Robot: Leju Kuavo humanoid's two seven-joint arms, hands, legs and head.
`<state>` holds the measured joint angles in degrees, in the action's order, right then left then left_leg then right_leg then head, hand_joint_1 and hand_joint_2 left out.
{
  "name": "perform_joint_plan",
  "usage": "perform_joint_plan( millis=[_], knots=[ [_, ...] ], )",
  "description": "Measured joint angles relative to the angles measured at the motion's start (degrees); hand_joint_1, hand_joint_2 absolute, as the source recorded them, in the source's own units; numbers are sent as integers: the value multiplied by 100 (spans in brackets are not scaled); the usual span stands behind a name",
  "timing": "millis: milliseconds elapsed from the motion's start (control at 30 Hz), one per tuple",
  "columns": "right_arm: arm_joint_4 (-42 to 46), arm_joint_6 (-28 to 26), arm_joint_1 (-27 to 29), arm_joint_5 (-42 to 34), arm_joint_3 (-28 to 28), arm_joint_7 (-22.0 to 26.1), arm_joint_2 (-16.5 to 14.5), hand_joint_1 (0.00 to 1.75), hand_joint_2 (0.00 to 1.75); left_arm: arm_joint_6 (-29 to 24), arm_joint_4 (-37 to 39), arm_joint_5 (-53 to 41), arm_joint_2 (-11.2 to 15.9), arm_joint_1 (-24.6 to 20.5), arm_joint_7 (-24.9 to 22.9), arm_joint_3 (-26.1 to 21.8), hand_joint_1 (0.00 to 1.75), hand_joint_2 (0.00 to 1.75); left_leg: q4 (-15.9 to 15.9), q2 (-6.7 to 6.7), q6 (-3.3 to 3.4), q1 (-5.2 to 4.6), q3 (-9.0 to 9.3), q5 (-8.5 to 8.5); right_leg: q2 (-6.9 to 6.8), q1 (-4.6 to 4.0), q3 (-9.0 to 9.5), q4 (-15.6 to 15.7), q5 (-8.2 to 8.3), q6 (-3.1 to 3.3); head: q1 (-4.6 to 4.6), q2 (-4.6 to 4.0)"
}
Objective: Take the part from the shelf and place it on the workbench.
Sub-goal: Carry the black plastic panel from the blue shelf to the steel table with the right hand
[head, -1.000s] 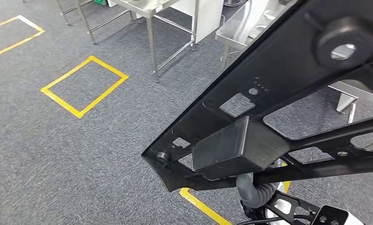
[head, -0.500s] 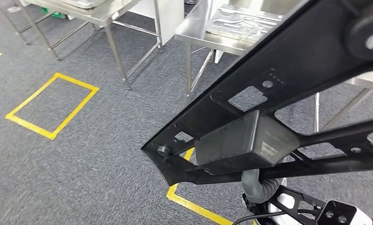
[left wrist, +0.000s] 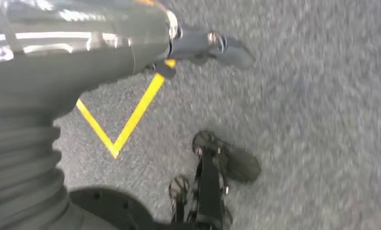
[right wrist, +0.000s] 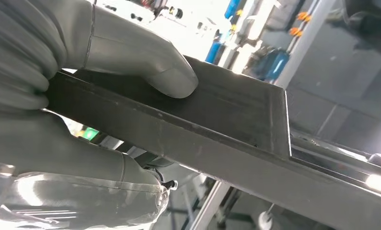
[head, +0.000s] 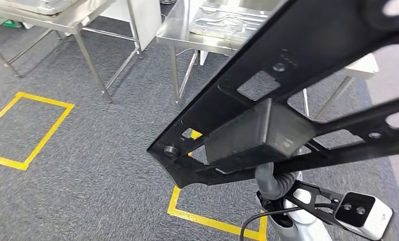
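A large black frame-shaped part point(head: 312, 55) with cut-outs and a box-like block point(head: 257, 138) is held up close in front of the head view. The right wrist view shows my right hand point(right wrist: 83, 43) gripping an edge of the part point(right wrist: 217, 124), thumb pressed on its flat face. In the head view the part hides that hand, and the grey ribbed wrist point(head: 270, 186) shows below it. My left hand point(left wrist: 212, 45) hangs over the carpet with nothing in it, its fingers stretched out. A steel workbench point(head: 187, 35) stands ahead, beyond the part.
A grey metal plate point(head: 227, 20) lies on the workbench. A second steel table point(head: 61, 17) stands at the back left. Yellow tape squares point(head: 41, 128) point(head: 207, 221) mark the grey carpet. Table legs point(head: 94, 75) reach down to the floor ahead.
The camera has moved: the tables and yellow squares have slid left and closer in the picture. The part stays in my right hand, in much the same place.
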<state>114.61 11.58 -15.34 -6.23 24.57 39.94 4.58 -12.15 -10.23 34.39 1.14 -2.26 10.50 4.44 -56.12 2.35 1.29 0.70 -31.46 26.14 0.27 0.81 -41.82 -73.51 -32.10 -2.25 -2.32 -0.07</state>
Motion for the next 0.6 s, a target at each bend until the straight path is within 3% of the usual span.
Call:
perform_joint_plan(
  millis=[33, 100, 167, 267, 333, 400, 467, 500, 533, 600],
  knots=[
    [-29, -5, -21, -1, 0, -1, -2, 175, 175, 6, 0, 4, -2, -5, 1, 0, 0, 175, -4, 66, -11, 0, 8, 10, -35, 2, 138, 264, 166, 0, 0, 0],
    [-67, -29, -75, -4, 1, 0, -8, 175, 175, 16, 0, 11, -4, -14, 6, 0, 0, 175, -27, 179, -52, -20, 33, 48, -275, -28, 580, 1095, 511, 36, 0, 0],
    [-91, -62, -111, -4, 3, 2, -22, 175, 175, 20, 0, 9, -4, -14, 15, -1, 0, 175, -53, 279, -109, -51, 53, 94, -443, -74, 812, 1566, 637, 117, 0, 1],
    [-111, -118, -110, 10, 6, 2, -36, 175, 175, 22, -1, 4, -1, -23, 26, -2, 0, 175, -57, 436, -205, -61, 90, 146, -275, -86, 804, 1610, 641, 229, -1, 1],
    [-113, -133, -107, 24, 8, 3, -48, 175, 175, 26, -2, -12, -3, -34, 34, -1, 0, 175, -257, 292, -265, -44, 27, 309, -148, -58, 826, 1639, 660, 289, -2, 1],
    [-120, -135, -105, 29, 24, 3, -78, 175, 175, 30, -2, -24, -7, -28, 38, -1, 0, 175, -927, 6, -296, -21, -284, 659, -26, -52, 840, 1646, 659, 332, -3, 0],
    [-138, -135, -96, 29, 50, 2, -98, 175, 175, 31, -2, -25, -8, -8, 37, -3, 0, 175, -1603, -126, -300, -15, -639, 871, 127, -67, 845, 1638, 652, 353, -3, 0],
    [-147, -135, -92, 29, 58, 2, -101, 175, 175, 32, -2, -24, -7, 5, 35, -4, 0, 175, -1679, -153, -292, -15, -701, 815, 215, -70, 851, 1632, 649, 355, -3, 0],
    [-153, -136, -88, 29, 62, 2, -101, 175, 175, 34, -2, -22, -7, 14, 33, -4, 0, 175, -1521, -179, -275, -14, -656, 648, 303, -72, 861, 1626, 645, 352, -3, 0],
    [-157, -136, -87, 29, 63, 2, -107, 175, 175, 45, -2, -19, 1, 18, 32, -5, 0, 175, -793, -365, -221, -12, -365, 217, 463, -74, 879, 1613, 629, 331, -3, 0]
  ],
)
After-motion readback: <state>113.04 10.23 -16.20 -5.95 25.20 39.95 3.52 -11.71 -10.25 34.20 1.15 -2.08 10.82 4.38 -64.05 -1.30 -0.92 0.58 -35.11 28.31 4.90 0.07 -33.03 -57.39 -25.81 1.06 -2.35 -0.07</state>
